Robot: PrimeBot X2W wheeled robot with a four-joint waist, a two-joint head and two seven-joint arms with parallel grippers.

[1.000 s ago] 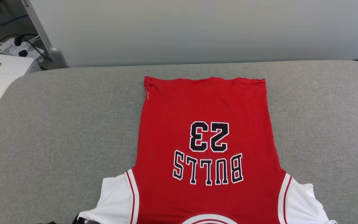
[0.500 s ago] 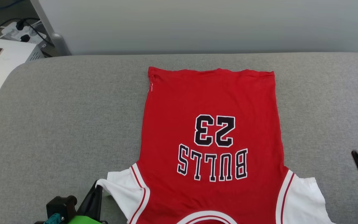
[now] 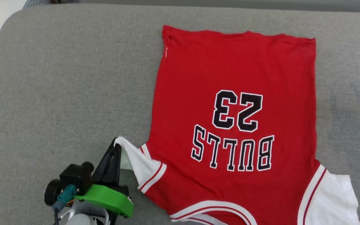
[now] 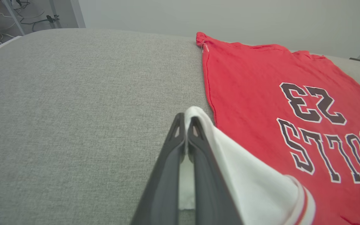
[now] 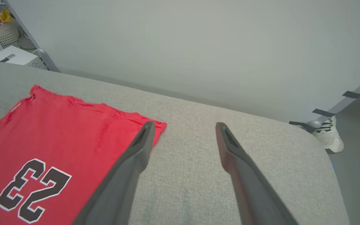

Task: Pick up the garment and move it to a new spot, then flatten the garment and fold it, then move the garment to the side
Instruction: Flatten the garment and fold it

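Head view, left: left gripper (image 3: 116, 146) sits low over the grey cushion (image 3: 58, 78), its fingers clamped on the edge of a white sleeve of the garment (image 3: 236, 72), holding it raised.
Head view, centre to right: garment spread flat, lettered face up, "23" and "BULLS" upside down, hem at the far side, other sleeve flat at lower right.
Right wrist view: right gripper (image 5: 183, 128) has its fingers spread wide and empty, above the cushion beside the far hem corner.

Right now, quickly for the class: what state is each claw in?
Left claw: closed on the shirt by its white sleeve.
Right claw: open, holding nothing.
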